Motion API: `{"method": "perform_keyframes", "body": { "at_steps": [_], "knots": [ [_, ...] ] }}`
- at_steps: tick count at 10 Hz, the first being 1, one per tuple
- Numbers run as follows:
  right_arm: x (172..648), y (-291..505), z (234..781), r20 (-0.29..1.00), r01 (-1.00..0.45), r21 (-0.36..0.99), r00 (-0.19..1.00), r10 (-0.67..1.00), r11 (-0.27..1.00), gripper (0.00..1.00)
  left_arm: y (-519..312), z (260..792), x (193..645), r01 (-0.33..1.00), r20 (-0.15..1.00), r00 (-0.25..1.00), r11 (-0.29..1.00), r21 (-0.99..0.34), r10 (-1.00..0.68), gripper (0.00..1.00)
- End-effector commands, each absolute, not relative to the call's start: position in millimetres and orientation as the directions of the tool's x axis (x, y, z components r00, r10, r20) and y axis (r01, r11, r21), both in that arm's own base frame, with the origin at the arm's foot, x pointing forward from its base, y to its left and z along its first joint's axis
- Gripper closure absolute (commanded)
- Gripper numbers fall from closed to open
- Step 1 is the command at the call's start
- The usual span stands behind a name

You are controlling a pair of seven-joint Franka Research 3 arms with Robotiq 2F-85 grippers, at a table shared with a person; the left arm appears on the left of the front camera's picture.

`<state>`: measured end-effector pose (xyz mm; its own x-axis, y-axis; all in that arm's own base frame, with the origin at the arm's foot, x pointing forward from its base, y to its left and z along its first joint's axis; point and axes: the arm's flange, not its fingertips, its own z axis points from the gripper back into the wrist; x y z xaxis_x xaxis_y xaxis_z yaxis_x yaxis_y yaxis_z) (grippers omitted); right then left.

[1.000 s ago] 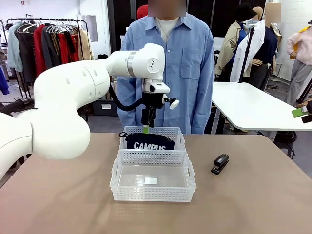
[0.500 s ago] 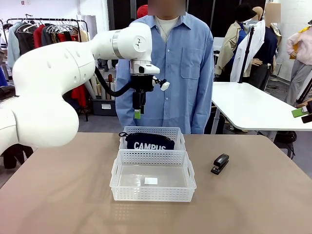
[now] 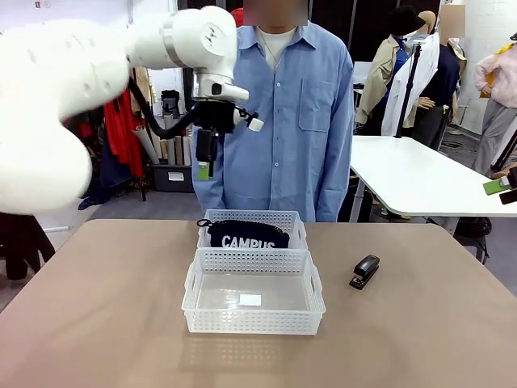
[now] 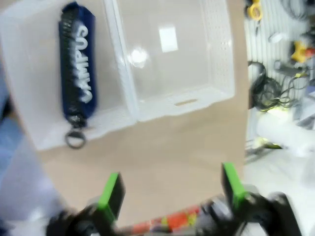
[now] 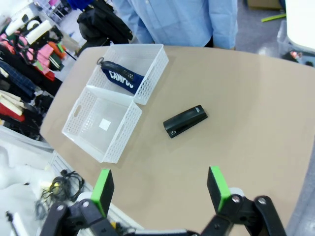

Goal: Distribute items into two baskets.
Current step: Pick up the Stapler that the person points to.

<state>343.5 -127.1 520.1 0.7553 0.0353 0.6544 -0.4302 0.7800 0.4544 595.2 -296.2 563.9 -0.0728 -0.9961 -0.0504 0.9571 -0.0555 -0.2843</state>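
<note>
The navy CAMPUS pouch (image 3: pixel 245 235) lies in the far basket (image 3: pixel 254 216), nearest the person. In front of it the near basket (image 3: pixel 253 322) holds just a small white label. The black stapler (image 3: pixel 365 271) rests on the table to the right of both baskets. My left gripper (image 3: pixel 203 166) hangs high above the table, left of the far basket; in the left wrist view it (image 4: pixel 171 189) is open over bare table beside the baskets. My right gripper (image 5: pixel 160 189) is open and high, well to the right of the stapler (image 5: pixel 184 121) and the baskets.
A person in a blue shirt (image 3: pixel 279 113) stands at the table's far edge behind the baskets. The brown table (image 3: pixel 420 339) has bare room on both sides and in front. A white table (image 3: pixel 420 174) stands at the back right, clothes racks at the back left.
My left gripper has risen from just above the pouch in the far basket and swung up and to the left. The pouch stays in the basket; the stapler has not moved.
</note>
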Motion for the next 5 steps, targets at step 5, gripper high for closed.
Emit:
{"method": "perform_keyframes", "body": {
  "at_steps": [5],
  "knots": [
    [345.8,-127.6,521.4,0.675,-0.448,0.466,0.738,0.021,0.763,0.0,-144.7,487.5,403.1,0.961,0.072,0.247,0.235,-0.145,-0.966,0.0]
  ]
}}
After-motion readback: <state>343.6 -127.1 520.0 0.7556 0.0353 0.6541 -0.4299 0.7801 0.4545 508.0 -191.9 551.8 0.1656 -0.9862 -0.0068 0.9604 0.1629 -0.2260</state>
